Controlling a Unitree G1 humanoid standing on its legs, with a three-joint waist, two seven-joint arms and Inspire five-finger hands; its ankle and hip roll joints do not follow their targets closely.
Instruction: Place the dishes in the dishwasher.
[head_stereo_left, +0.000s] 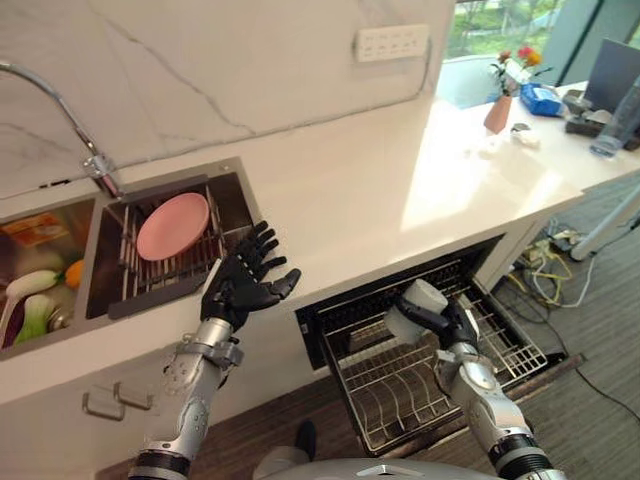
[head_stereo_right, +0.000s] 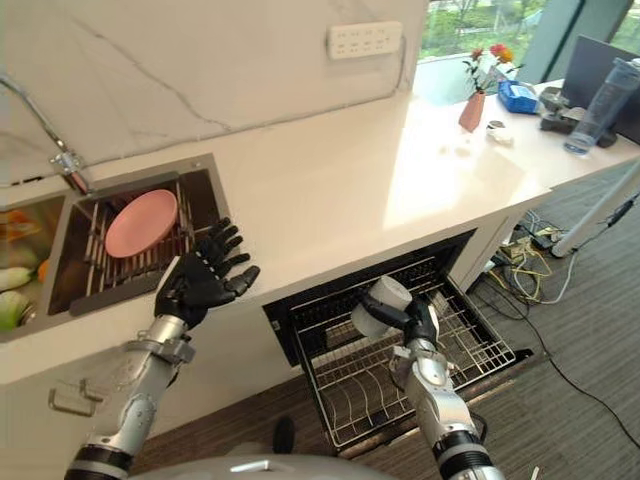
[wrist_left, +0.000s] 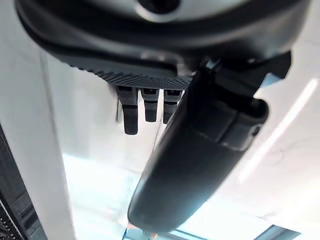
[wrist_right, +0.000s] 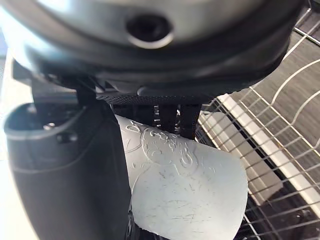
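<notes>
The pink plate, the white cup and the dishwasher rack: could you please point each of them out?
pink plate (head_stereo_left: 172, 226), left eye view, middle of its face.
white cup (head_stereo_left: 415, 308), left eye view, its side wall, held by the right hand (head_stereo_left: 455, 325).
dishwasher rack (head_stereo_left: 395, 385), left eye view, bare wire floor.

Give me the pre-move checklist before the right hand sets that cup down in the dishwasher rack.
1. Right hand curled round the white cup: ok.
2. Dishwasher rack pulled out below the cup: ok.
3. Rack wires under the cup bare of other dishes: ok.
4. Left hand open, over the counter edge, apart from the rack: ok.
5. Pink plate waiting in the sink rack: ok.
6. Which way the cup's mouth faces: cannot tell.
</notes>
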